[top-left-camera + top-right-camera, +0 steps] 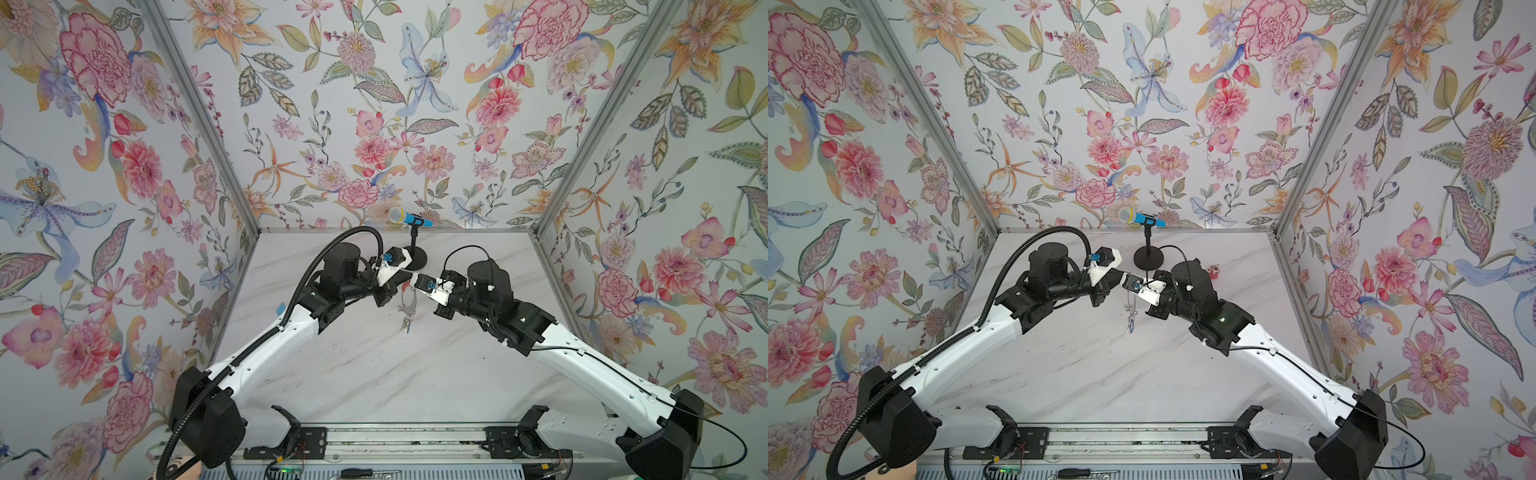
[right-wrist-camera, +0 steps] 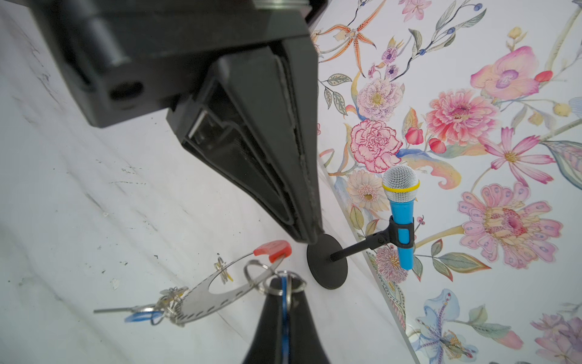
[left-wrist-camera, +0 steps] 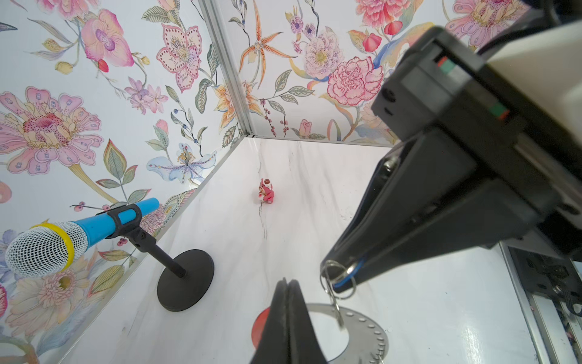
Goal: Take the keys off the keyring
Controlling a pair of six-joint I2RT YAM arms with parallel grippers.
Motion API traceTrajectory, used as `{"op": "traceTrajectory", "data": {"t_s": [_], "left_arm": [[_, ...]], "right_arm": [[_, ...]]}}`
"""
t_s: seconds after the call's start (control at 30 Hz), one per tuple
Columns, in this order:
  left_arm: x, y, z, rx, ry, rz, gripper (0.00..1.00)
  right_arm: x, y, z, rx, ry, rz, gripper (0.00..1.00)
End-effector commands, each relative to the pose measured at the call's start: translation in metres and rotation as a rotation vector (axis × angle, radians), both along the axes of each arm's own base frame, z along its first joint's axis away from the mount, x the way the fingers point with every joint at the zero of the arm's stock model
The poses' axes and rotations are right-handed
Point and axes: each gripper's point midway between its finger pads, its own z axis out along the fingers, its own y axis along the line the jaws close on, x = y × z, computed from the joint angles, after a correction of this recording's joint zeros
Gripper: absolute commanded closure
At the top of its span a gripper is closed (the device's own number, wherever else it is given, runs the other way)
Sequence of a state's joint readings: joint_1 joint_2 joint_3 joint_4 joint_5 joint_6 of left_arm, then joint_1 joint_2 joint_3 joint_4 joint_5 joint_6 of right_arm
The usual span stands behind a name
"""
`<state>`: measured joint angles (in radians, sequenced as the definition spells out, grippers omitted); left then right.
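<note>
The floral-papered left wall (image 1: 104, 199) closes the white marble-patterned tabletop (image 1: 374, 365) on that side. The left gripper (image 2: 310, 238) reaches in over the table's middle, its black fingers (image 3: 285, 312) pressed together. Its tip sits just beside the red plastic sleeve (image 2: 272, 249) of the keyring (image 2: 201, 293), a flat grey metal crescent hoop. Whether it pinches the hoop cannot be told.

In both top views the keyring (image 1: 408, 306) hangs between the two wrists. The small metal keys (image 2: 167, 304) are bunched at its low end, and whether they touch the table is unclear.

Just right of it, the right gripper (image 3: 333, 274) is clamped on a blue plastic tag (image 2: 285, 299). The tag is threaded with silver split rings (image 3: 329, 265) that link to the hoop.

Behind the grippers, near the back wall, a blue-handled toy microphone (image 1: 409, 218) with a mesh head sits on a black stand with a round base (image 1: 1148, 257). To the right of the base, and apart from it, stands a small red-pink toy figure (image 1: 1214, 272). It is well short of the floral right wall (image 1: 665, 216).

Between the two white forearms, a broad stretch of tabletop runs open toward the metal front rail (image 1: 395, 440). Narrower strips lie between each arm and its side wall.
</note>
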<state>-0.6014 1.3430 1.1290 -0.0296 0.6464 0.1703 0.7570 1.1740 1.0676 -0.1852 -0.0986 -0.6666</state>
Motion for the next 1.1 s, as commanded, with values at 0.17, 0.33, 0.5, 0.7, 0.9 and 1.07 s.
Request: {"op": "traceTrajectory", "data": {"t_s": [0.17, 0.33, 0.5, 0.7, 0.9, 1.07], "left_arm": [[-0.003, 0.004, -0.006, 0.026, 0.043, -0.012, 0.89], [-0.016, 0.001, -0.008, -0.012, 0.084, -0.069, 0.70], [-0.021, 0.000, -0.012, -0.044, 0.106, -0.085, 0.61], [-0.023, -0.007, -0.005, -0.102, 0.111, -0.123, 0.59], [-0.018, -0.012, -0.005, -0.104, 0.111, -0.130, 0.67], [-0.016, -0.013, -0.010, -0.088, 0.123, -0.129, 0.76]], "right_arm": [[0.001, -0.011, 0.018, 0.020, -0.027, -0.040, 1.00], [-0.002, -0.011, 0.023, 0.048, -0.030, -0.031, 1.00], [-0.003, -0.009, 0.023, 0.054, -0.022, -0.026, 1.00], [-0.004, -0.007, 0.025, 0.065, -0.018, -0.014, 1.00], [-0.006, -0.006, 0.026, 0.066, -0.012, -0.004, 1.00], [-0.008, -0.006, 0.028, 0.074, -0.011, 0.002, 1.00]]}}
